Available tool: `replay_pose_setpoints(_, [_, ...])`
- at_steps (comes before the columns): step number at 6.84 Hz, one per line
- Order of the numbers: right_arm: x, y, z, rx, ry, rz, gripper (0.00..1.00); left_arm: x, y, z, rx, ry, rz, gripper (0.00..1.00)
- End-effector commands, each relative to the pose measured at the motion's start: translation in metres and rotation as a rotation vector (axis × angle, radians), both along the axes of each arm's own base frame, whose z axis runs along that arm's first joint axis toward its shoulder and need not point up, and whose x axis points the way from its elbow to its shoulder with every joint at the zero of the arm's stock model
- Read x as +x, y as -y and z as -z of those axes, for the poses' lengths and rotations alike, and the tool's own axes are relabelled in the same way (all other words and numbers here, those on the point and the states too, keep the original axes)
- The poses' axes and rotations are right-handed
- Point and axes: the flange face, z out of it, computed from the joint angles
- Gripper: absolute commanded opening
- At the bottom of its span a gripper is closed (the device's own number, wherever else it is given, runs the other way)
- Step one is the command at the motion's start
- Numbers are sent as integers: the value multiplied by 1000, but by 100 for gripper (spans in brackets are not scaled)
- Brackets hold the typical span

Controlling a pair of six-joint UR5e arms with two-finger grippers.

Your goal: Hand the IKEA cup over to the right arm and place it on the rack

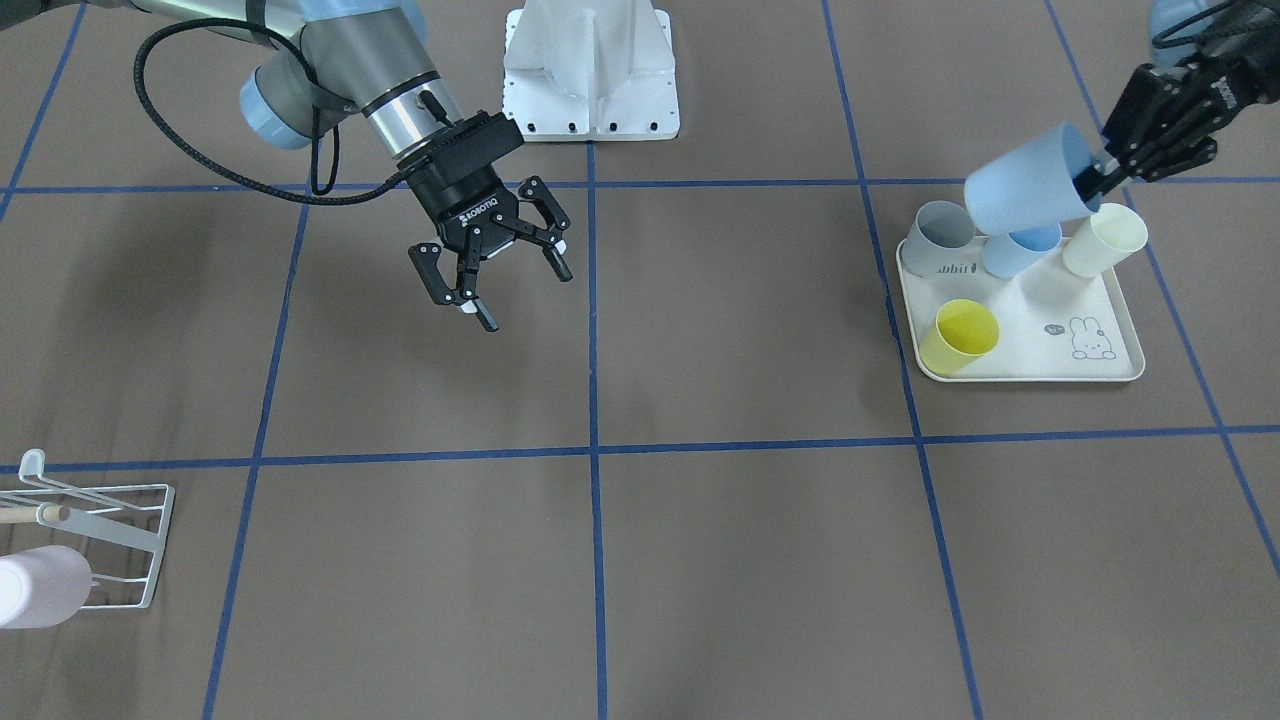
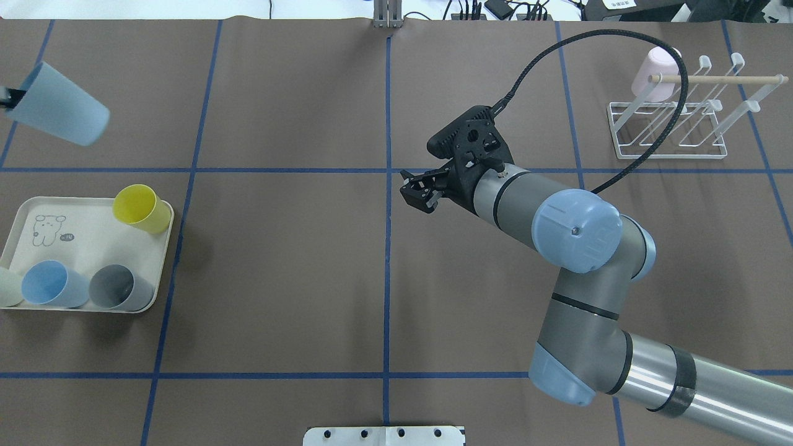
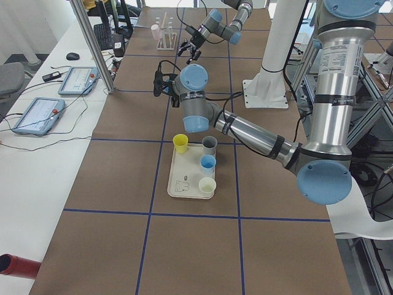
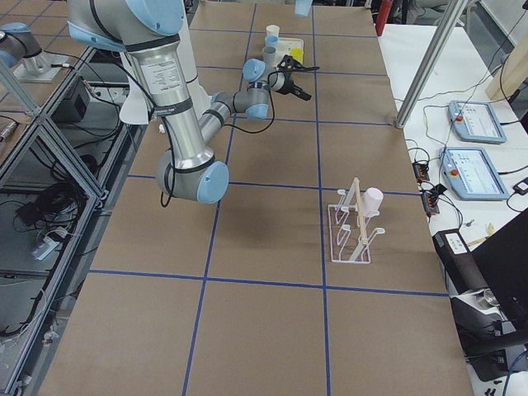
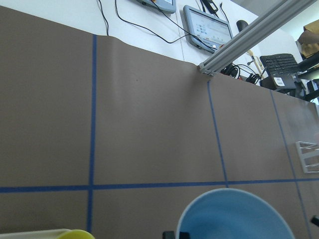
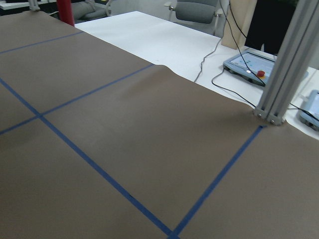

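left gripper [image 1: 1102,184] pinches blue cup [image 1: 1020,195] by its rim at left edge of desk [image 1: 700,350]; offer its body to wide-open right gripper [image 1: 526,300].

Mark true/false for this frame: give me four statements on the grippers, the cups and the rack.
1. The left gripper holds a light-blue cup in the air by its rim. True.
2. The right gripper is shut on a cup. False: the right gripper is open and empty over the bare table.
3. The rack has nothing on it. False: a pink cup sits on the rack.
4. Four cups stand on the tray. True: a yellow cup, a grey cup, a small blue cup and a cream cup.
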Motion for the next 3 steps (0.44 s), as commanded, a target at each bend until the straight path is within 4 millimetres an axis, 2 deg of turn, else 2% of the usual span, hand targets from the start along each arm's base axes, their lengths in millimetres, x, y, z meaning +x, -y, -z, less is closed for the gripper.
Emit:
replay_pose_setpoints(1, [-2,-20,9,112,76,33,99,85,-7,82,-153,-180,-80,0])
replay_pose_setpoints(2, [-1,-26,12,125,105,39,99,134,-15,111,-223,-263,-60,0])
replay_pose_setpoints(3, [-3,-27,15,146,94,42,99,183,-32,128,-272,-315,-71,0])
